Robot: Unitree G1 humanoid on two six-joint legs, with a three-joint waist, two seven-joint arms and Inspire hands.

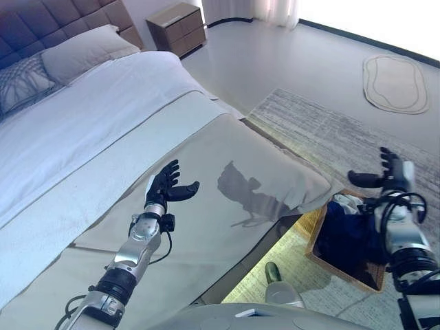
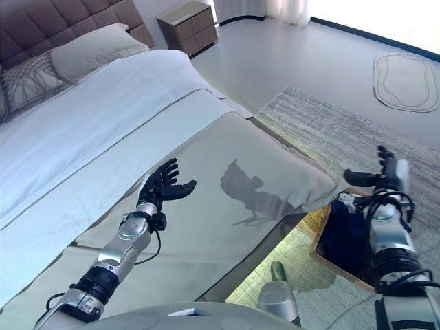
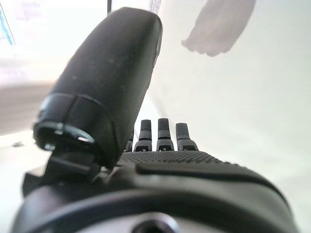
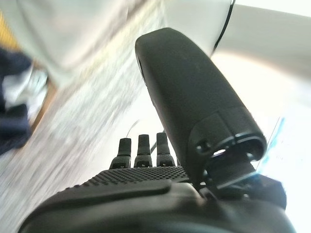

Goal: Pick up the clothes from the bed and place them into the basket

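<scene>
Room: pale floor fills the upper right of the head views, with a grey woven rug (image 1: 344, 137) at centre right, a small oval mat (image 1: 395, 82) at upper right and a wooden nightstand (image 1: 177, 27) at top centre.
Bed: the bed (image 1: 103, 117) takes the left half, white sheet up top, a beige cover across the middle, pillows (image 1: 82, 51) at upper left; no garment shows on it.
Basket: the basket (image 1: 317, 230) sits at lower right on the rug, just beside the bed's corner.
Clothes: dark navy clothes (image 1: 347, 234) with a bit of white lie inside the basket, so the task looks near done.
Handling: soft, light, limp cloth; I judge a bunch of folds at the middle the best hold, as edges would trail.
Left hand: the left hand (image 1: 165, 185) hovers over the beige cover at centre left, fingers spread, holding nothing.
Right hand: the right hand (image 1: 385, 172) hangs above the basket, fingers straight, empty.
</scene>
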